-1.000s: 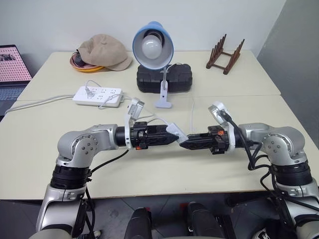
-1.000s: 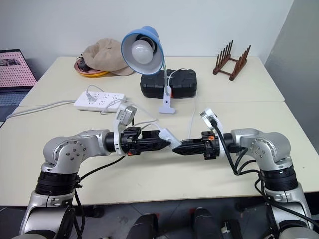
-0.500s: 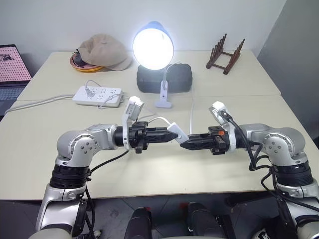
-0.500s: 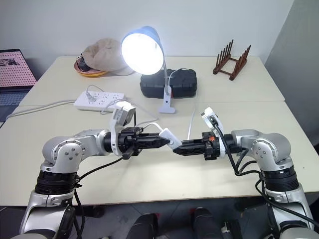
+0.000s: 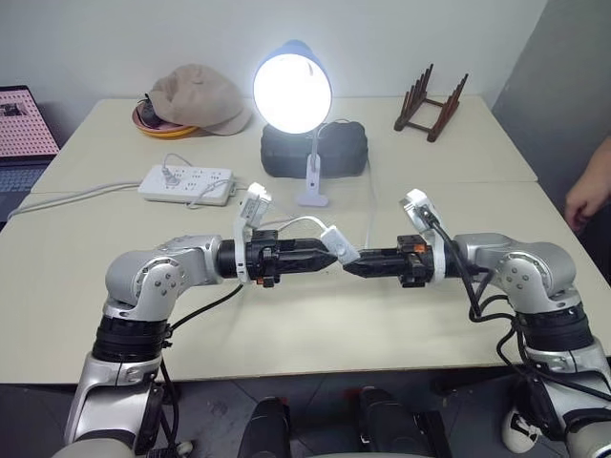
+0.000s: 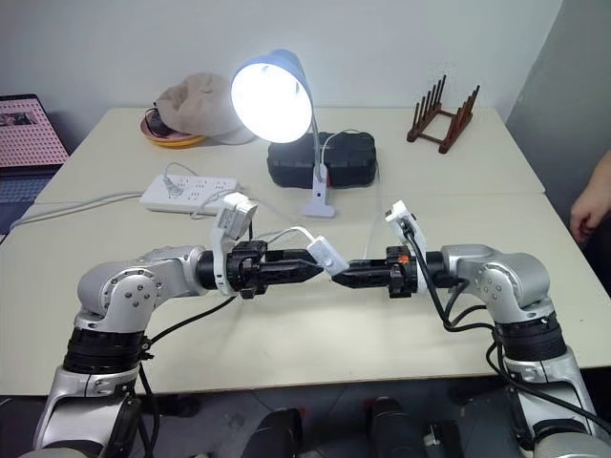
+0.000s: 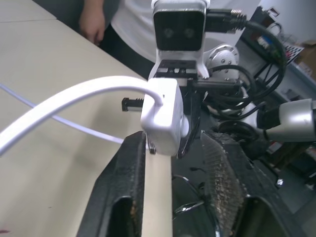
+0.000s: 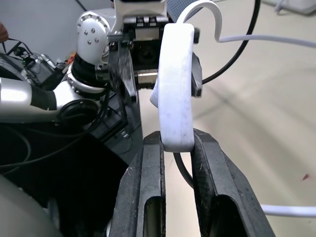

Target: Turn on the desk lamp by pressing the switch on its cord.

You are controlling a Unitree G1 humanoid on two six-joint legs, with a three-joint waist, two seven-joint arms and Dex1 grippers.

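Smooth white plastic switch [image 7: 163,116] — matt beige table [image 5: 286,324], cloth cap [image 5: 199,97].

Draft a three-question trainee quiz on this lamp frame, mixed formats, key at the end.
1. True or false: the desk lamp is lit.
2. Which gripper is shut on the switch? A) left gripper B) right gripper C) neither
3. Fill in: the white power strip lies on the robot's ____ side of the table.

Key
1. True: the bulb glows brightly under the blue shade.
2. B: in the right wrist view its fingers clamp one end of the switch, while the left wrist view shows the left gripper's jaws apart around the other end.
3. Left, before the tan cap.
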